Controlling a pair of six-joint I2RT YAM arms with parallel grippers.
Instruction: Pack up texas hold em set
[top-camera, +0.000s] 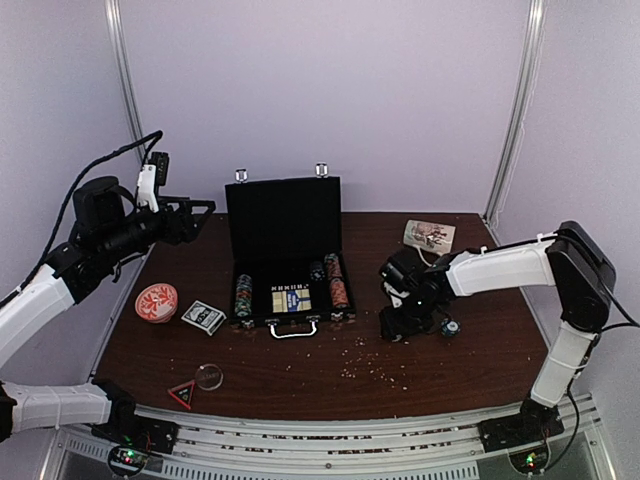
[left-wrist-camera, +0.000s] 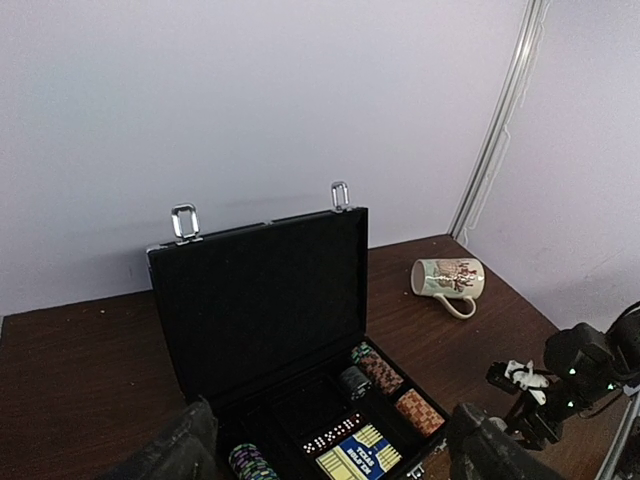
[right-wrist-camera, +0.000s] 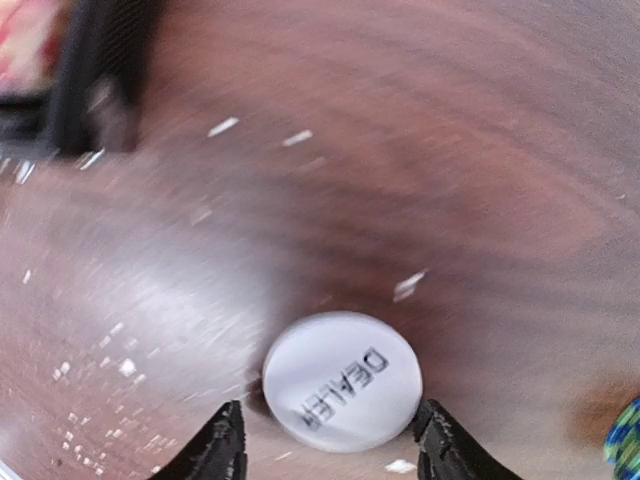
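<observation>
Right end effector (right-wrist-camera: 330, 440): open astride the dealer button (right-wrist-camera: 342, 380), ready to grip.
Left end effector (top-camera: 200, 213): open, raised clear.
Briefcase (top-camera: 284, 222): lid up to receive pieces.

My tool (left-wrist-camera: 332, 445) hangs with fingers (left-wrist-camera: 175, 450) spread wide, framing the open case (left-wrist-camera: 300, 405). The lid (left-wrist-camera: 260, 300) stands upright, two silver latches (left-wrist-camera: 184, 220) on its top edge. Inside lie rows of chips (left-wrist-camera: 382, 372) at the right, dice (left-wrist-camera: 330, 430) in the middle, a blue-and-yellow deck (left-wrist-camera: 360, 457) in front (cut off by the frame). Right of the case, apart from it, a mug (left-wrist-camera: 448, 278) lies sideways on the counter (left-wrist-camera: 80, 370).
</observation>
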